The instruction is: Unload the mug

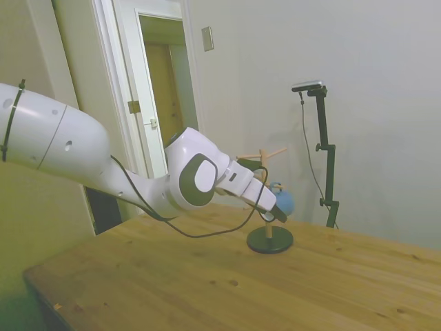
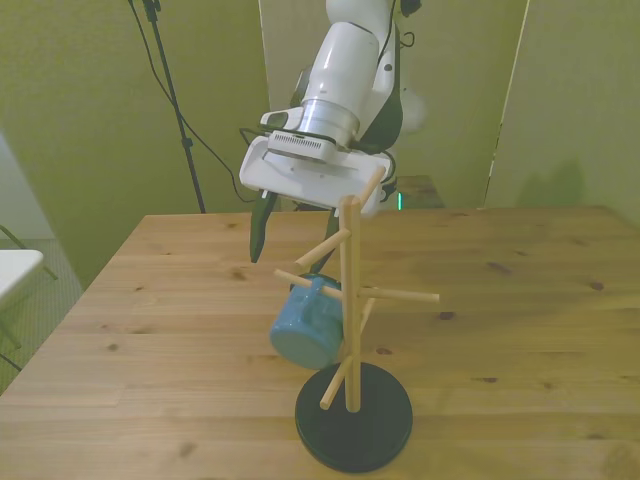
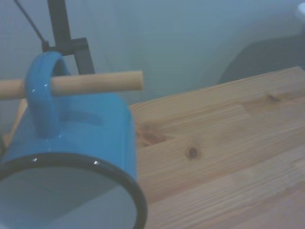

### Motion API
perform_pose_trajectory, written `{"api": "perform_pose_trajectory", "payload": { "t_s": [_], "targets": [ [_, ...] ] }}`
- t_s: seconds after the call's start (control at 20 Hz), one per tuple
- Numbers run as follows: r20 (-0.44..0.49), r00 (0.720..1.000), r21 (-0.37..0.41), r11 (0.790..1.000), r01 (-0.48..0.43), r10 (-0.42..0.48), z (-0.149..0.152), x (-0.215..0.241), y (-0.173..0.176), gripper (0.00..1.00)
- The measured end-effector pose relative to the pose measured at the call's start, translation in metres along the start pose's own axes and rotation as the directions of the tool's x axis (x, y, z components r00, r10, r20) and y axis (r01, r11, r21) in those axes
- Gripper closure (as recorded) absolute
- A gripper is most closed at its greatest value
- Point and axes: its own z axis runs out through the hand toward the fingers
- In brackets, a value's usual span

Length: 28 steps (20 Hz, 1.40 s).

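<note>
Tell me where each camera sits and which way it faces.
Side view: off one side of the wooden table, looking across it; the white arm enters from the picture's left toward the wooden peg stand with black round base.
Front view: across the table, facing the arm, stand nearest.
Wrist view: close on the small blue enamel mug hanging by its handle on a peg; no robot body shows.
All three share the mug.

You have one mug (image 2: 305, 330) in view, blue, single loop handle. One wooden peg stand (image 2: 350, 300) on one round black base (image 2: 353, 418). Count six pegs in the front view, though some may be hidden behind the post. One wooden table (image 2: 520, 300). One gripper (image 2: 262, 225).
</note>
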Motion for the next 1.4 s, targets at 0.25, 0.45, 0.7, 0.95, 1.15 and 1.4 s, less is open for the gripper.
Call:
{"api": "perform_pose_trajectory", "payload": {
  "t_s": [0.25,0.45,0.7,0.95,1.15,1.4],
  "targets": [
    [-0.011,1.000,0.015,1.000,-0.024,0.024,0.020,0.000,-0.005,0.00],
    [-0.010,1.000,0.014,1.000,-0.028,0.028,0.038,-0.002,-0.010,0.00],
    [-0.012,1.000,0.017,0.999,-0.027,0.027,0.054,-0.003,-0.014,1.00],
    [-0.010,1.000,0.028,0.999,-0.026,0.026,0.065,-0.005,-0.018,1.00],
    [0.001,1.000,0.037,0.999,-0.024,0.024,0.067,-0.012,-0.022,1.00],
    [0.013,1.000,0.051,0.998,-0.027,0.027,0.063,-0.018,-0.030,1.00]
  ]
}}
